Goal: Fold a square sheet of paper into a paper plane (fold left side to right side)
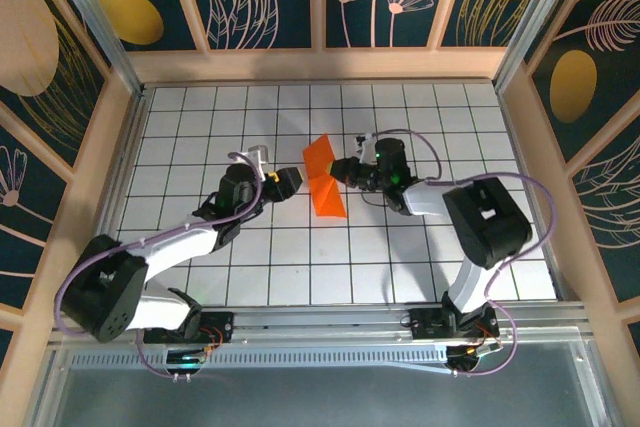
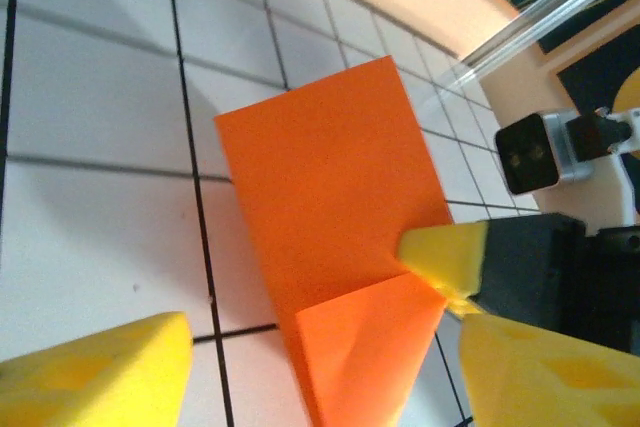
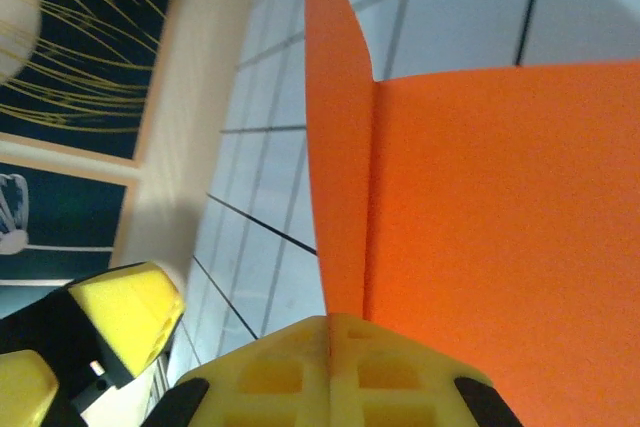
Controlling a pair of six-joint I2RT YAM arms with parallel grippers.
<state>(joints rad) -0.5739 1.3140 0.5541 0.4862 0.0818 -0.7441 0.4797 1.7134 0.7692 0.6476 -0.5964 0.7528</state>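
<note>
The square sheet of paper (image 1: 325,185) is held up above the middle of the gridded table (image 1: 200,127), partly folded. One flap (image 3: 335,137) stands up along a crease, and a small folded corner (image 2: 365,347) lies flat on the near end in the left wrist view. The right gripper (image 3: 330,342) is clamped on the sheet's edge just where that crease meets it, with its yellow pads pressed together and the paper between them. The left gripper (image 2: 322,337) is spread wide with nothing in it, its pads standing either side of the sheet's end. Whether either pad brushes the paper is hard to tell from this angle. The step in hand looks like carrying the left side across to the right. The sound way is probably to keep the right pinch firm as an anchor, so the thin sheet cannot slide. The left claw would then take the free edge low, near its corner. It should bring the edge over slowly, line it up with the far edge before pressing anything, then flatten from the crease outward. Pressing too early would likely set the crease crooked, and pulling against the anchor could tear or buckle the paper.
</note>
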